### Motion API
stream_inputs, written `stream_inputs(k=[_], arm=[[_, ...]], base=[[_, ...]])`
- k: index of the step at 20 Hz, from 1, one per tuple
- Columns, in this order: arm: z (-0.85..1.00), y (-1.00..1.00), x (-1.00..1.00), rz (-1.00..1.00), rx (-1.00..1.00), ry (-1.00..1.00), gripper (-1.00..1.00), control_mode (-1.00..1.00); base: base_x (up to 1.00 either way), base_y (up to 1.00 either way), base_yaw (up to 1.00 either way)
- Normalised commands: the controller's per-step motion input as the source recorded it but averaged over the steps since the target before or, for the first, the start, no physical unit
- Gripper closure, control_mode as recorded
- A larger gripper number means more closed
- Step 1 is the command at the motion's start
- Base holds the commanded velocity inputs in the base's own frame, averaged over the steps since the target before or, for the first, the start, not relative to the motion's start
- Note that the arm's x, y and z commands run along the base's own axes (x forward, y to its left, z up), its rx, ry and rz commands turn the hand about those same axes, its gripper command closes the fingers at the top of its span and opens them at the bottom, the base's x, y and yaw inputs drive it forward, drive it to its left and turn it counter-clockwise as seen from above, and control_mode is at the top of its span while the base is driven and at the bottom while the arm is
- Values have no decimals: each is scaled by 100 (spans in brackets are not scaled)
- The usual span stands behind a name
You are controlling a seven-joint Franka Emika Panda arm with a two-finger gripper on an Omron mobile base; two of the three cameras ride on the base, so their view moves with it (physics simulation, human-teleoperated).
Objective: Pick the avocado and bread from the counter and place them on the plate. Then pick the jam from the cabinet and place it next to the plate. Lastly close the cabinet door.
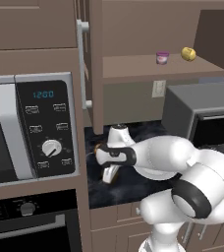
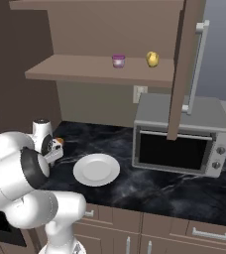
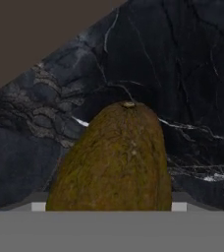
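Note:
The olive-brown avocado point(image 3: 115, 160) lies on the black marble counter point(image 3: 192, 74), stem end pointing away. My gripper point(image 3: 109, 206) straddles it, and its fingertips point(image 3: 38, 206) press against the avocado's two flanks. Seen from the left base, the gripper point(image 1: 109, 173) reaches down to the counter point(image 1: 133, 184). The orange-brown bread point(image 2: 59, 142) sits just beyond the hand. To their right lies the bare white plate point(image 2: 96, 169). The pink jam point(image 2: 118, 60) stands on the shelf of the cabinet point(image 2: 85, 69), whose cabinet door point(image 2: 183, 69) hangs open.
A yellow bell pepper rests on the shelf right of the jam. A grey toaster oven point(image 2: 182, 136) stands on the counter right of the plate. A microwave point(image 1: 30, 128) fills the tall unit at the left, close to the hand.

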Motion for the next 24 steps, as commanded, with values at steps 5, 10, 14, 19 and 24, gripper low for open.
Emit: stream_inputs(k=[5, 10, 14, 19, 24], arm=[[73, -40, 0, 0, 0, -1, 100, -100], [33, -66, 0, 0, -5, 2, 100, -100], [1, -72, 7, 0, -5, 0, 100, -100], [0, -73, 31, 0, -2, 0, 100, -100], [0, -63, 41, -3, 0, 0, 100, -100]], base=[[0, 0, 0], [0, 0, 0], [0, 0, 0], [0, 0, 0], [0, 0, 0]])
